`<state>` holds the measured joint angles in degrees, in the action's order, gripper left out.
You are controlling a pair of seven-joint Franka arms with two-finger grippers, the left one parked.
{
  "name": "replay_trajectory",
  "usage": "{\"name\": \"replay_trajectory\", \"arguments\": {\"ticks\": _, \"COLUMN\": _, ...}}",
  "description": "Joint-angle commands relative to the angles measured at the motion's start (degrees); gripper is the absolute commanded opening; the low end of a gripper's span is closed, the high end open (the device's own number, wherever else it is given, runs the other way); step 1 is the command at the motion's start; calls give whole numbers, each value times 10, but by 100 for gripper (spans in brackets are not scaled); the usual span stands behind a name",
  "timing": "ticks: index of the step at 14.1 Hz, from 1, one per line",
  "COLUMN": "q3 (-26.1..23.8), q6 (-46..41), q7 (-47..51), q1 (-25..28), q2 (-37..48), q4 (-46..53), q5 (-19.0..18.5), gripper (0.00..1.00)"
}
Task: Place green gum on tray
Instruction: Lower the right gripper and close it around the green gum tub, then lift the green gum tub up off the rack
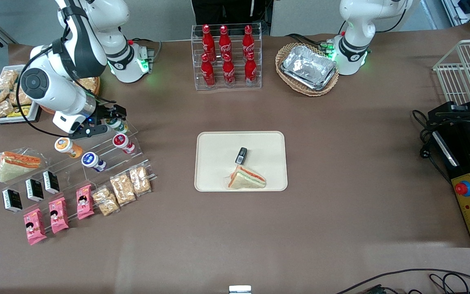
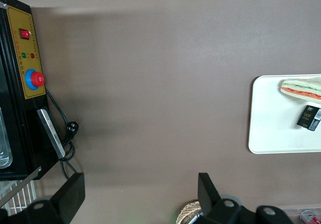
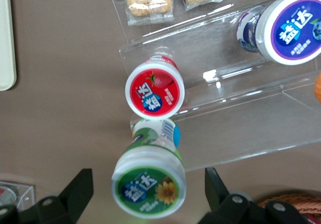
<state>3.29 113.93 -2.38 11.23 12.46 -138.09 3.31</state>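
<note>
The pincer is positioned at the working arm's end of the surface, directly above the clear acrylic stepped rack. Its fingers are seen spread wide on either side of the green gum, with gaps visible on both sides; nothing is gripped. The green gum is found on the rack's highest step, lid facing upward. The red-lidded canister is noted just beside it, one step lower. The blue-lidded canister is placed at about 8 o'clock from the red one in the front view. The cream tray is seen well apart at mid-surface, carrying a wrapped sandwich and a small black pack.
</note>
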Motion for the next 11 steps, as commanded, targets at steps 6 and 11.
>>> {"name": "replay_trajectory", "arguments": {"ticks": 6, "q3": 2, "q6": -12, "q7": -2, "q1": 12, "q2": -1, "q4": 10, "q5": 2, "gripper": 26}}
{"name": "replay_trajectory", "arguments": {"ticks": 11, "q3": 3, "q6": -150, "q7": 9, "q1": 13, "q2": -13, "q4": 128, "q5": 1, "gripper": 26}}
